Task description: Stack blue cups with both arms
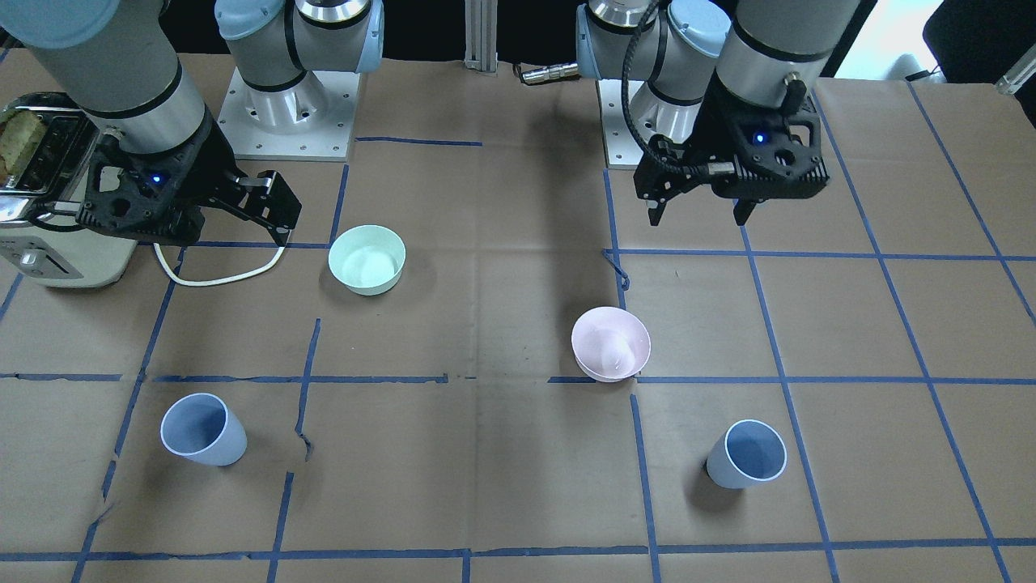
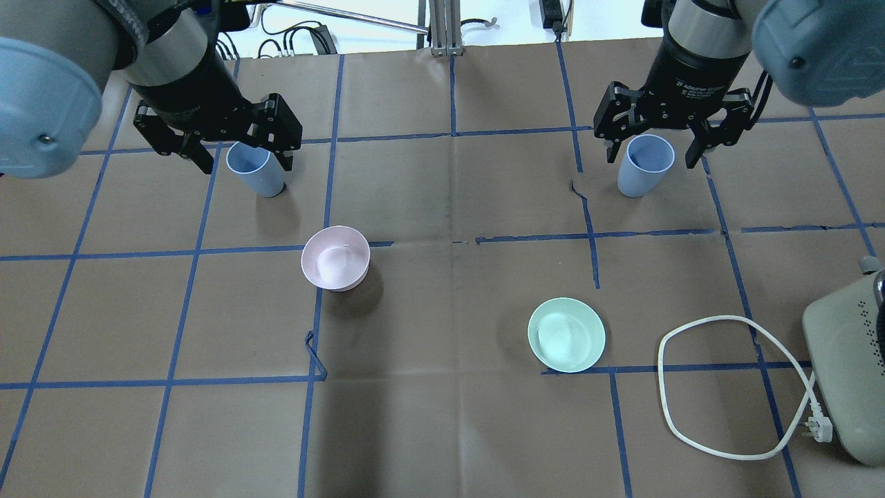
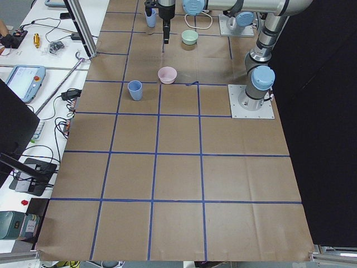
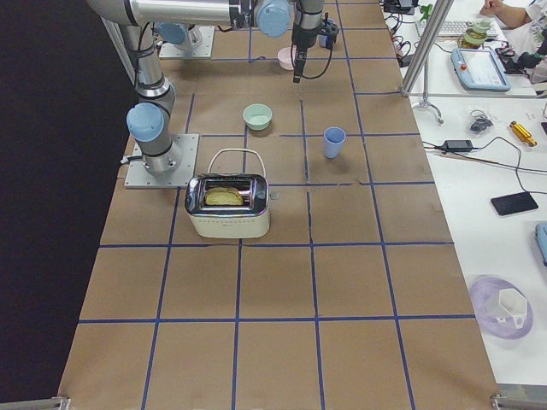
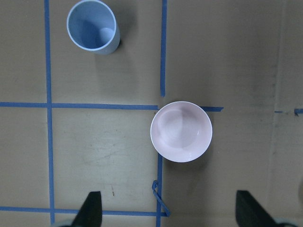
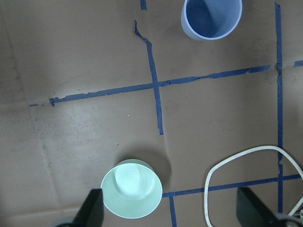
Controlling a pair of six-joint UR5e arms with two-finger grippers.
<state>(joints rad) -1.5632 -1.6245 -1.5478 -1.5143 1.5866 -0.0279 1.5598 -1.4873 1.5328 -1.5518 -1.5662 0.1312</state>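
Note:
Two pale blue cups stand upright on the brown table. One cup point(image 1: 746, 455) point(image 2: 256, 169) is on my left side and shows at the top of the left wrist view point(image 5: 92, 26). The other cup point(image 1: 202, 429) point(image 2: 644, 166) is on my right side and shows at the top of the right wrist view point(image 6: 211, 18). My left gripper point(image 1: 698, 217) point(image 2: 247, 164) hangs high above the table, open and empty, on the robot side of its cup. My right gripper point(image 1: 267, 212) point(image 2: 653, 158) is also high, open and empty.
A pink bowl point(image 1: 611, 344) point(image 5: 181, 131) sits near the middle on the left arm's side. A mint-green bowl point(image 1: 367, 259) point(image 6: 131, 188) sits on the right arm's side. A toaster point(image 1: 48, 194) point(image 2: 847, 373) and its white cable point(image 2: 726, 387) lie at the right arm's end.

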